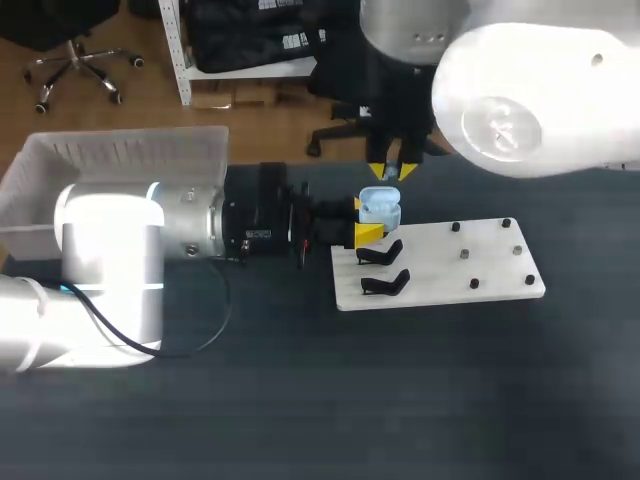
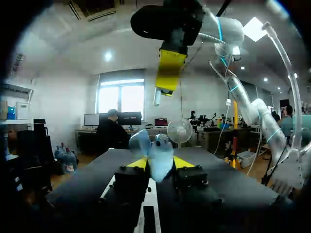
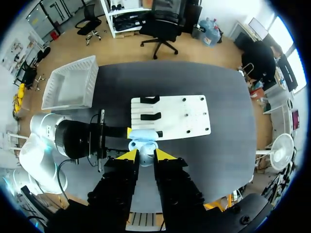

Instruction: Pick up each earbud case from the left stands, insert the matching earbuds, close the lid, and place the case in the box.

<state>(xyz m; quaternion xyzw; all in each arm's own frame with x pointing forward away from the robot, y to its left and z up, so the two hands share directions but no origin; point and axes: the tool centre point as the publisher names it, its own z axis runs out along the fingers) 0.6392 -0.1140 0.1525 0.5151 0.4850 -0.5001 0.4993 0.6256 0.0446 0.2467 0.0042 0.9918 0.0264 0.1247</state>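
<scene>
Insertion looks to be the step in hand: the left arm [image 1: 110,250] reaches in level over the tabletop [image 1: 400,400] and its jaws are pinching the earbud case [image 1: 380,208] from two sides, holding it up just off the far-left corner of the white board [image 1: 470,285]. The case's lid appears to be tipped open. The right arm [image 1: 530,90] comes down from above with its yellow tips [image 1: 393,172] pointing straight at the case. Its jaws seem pressed on a small white earbud [image 2: 157,97] that hangs a little way above the open case, though from where I stand the grip is hard to make out fully. The next move, I'd judge, calls for a slow, straight descent with the bud lined up over its socket, and the left arm must hold the case steady. After that the lid needs closing, and the case goes into the box [image 1: 120,150], well apart on the far left. The case is a smooth, rounded, pale blue shell, glossy and likely slippery. The bud is tiny, hard plastic, easy to knock askew. The board is flat and matte, with two empty black stands [image 1: 385,283] shaped like small cradles and a scatter of dark pegs. The box is translucent ribbed plastic with low walls.
</scene>
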